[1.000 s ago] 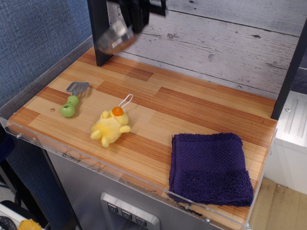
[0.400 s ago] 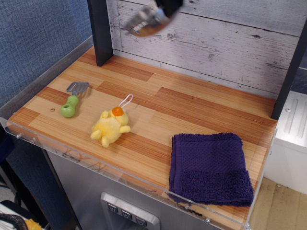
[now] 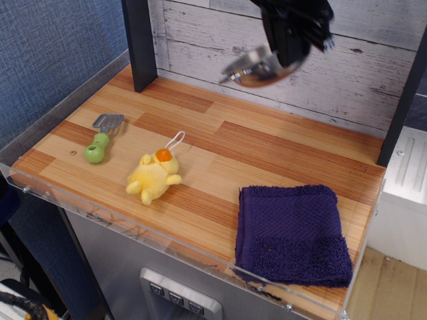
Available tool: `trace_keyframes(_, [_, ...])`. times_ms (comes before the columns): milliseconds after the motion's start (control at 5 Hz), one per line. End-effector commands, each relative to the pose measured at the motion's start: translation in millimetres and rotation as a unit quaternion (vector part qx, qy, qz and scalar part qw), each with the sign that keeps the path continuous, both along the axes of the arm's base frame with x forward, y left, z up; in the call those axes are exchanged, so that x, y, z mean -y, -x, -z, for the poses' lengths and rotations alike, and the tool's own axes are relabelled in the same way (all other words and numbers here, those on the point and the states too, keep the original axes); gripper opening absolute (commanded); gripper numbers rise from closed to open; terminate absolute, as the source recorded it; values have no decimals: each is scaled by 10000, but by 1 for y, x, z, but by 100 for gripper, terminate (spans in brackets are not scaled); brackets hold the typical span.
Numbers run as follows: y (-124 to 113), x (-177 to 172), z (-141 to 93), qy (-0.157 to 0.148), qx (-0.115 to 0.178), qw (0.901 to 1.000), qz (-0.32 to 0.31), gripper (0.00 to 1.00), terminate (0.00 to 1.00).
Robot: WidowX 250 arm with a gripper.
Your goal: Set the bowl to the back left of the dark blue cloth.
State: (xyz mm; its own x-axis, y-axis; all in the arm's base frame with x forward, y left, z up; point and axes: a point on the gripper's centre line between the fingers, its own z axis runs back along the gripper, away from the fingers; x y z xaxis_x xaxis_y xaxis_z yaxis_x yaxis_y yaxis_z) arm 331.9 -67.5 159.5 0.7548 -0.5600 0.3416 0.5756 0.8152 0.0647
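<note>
The shiny steel bowl (image 3: 257,69) hangs tilted in the air above the back middle of the table, blurred by motion. My gripper (image 3: 288,50) comes down from the top edge and is shut on the bowl's right rim. The dark blue cloth (image 3: 291,233) lies flat at the front right corner of the table. The bowl is well above and behind the cloth, a little to its left.
A yellow plush duck (image 3: 154,175) lies left of centre. A green-handled spatula (image 3: 100,139) lies near the left edge. A black post (image 3: 139,43) stands at the back left and another (image 3: 403,93) at the right. A white plank wall (image 3: 347,73) closes the back.
My gripper has carried the bowl from the back left corner rightward along the back wall, and it now sits higher, over the back middle of the table.
</note>
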Motion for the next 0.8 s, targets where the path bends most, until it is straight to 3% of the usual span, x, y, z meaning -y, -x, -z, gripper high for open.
trace_keyframes(0, [7, 13, 29, -90, -94, 9979, 641, 0, 0])
trace_keyframes(600, [0, 22, 83, -207, -359, 9934, 1074, 0, 0])
